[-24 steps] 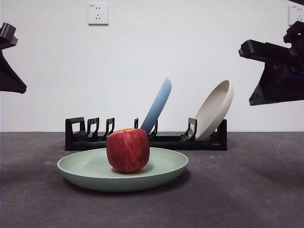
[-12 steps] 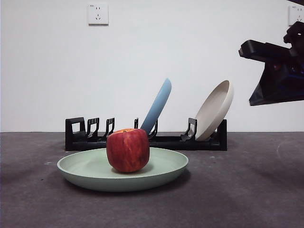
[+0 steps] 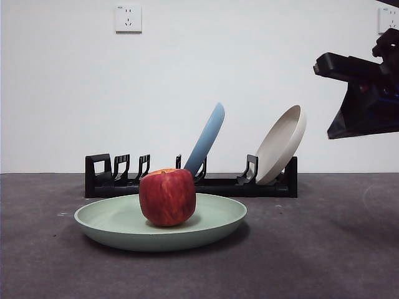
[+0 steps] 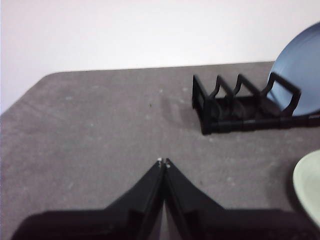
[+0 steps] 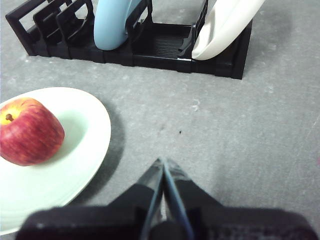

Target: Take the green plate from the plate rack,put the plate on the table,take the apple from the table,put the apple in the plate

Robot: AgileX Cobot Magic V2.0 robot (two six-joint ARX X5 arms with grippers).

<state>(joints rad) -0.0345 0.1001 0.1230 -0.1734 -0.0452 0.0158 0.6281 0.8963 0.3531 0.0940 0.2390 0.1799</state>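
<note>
Since a second ago, the dark arm tip at the front view's upper left edge has gone out of frame; the arm at the upper right has not moved, and apple and plates lie as they did.

Left gripper [image 4: 163, 162]: jaws together, tips touching, holding nothing. It hangs above bare table [image 4: 100, 130], well apart from the rack [image 4: 235, 107] end.

Right gripper [image 5: 163, 165]: jaws together, nothing between them. It hangs over the table just beside the green plate [image 5: 75, 165] rim, touching neither plate nor apple [image 5: 30, 131]. In the front view this arm shows as a dark mass at the upper right edge.

Count: one apple [image 3: 167, 196], one green plate [image 3: 212, 218], one rack [image 3: 218, 184], one blue plate [image 3: 209, 137], one beige plate [image 3: 282, 144], two wall sockets.

Apple stands upright in the green plate, near its middle, stem up. Green plate lies flat on the table [image 3: 324, 249], in front of the rack and apart from it.

Rack stands behind, along the wall side. Blue plate leans in a middle slot; beige plate leans in the end slot on the right-arm side. Three prongs at the other end hold nothing.
</note>
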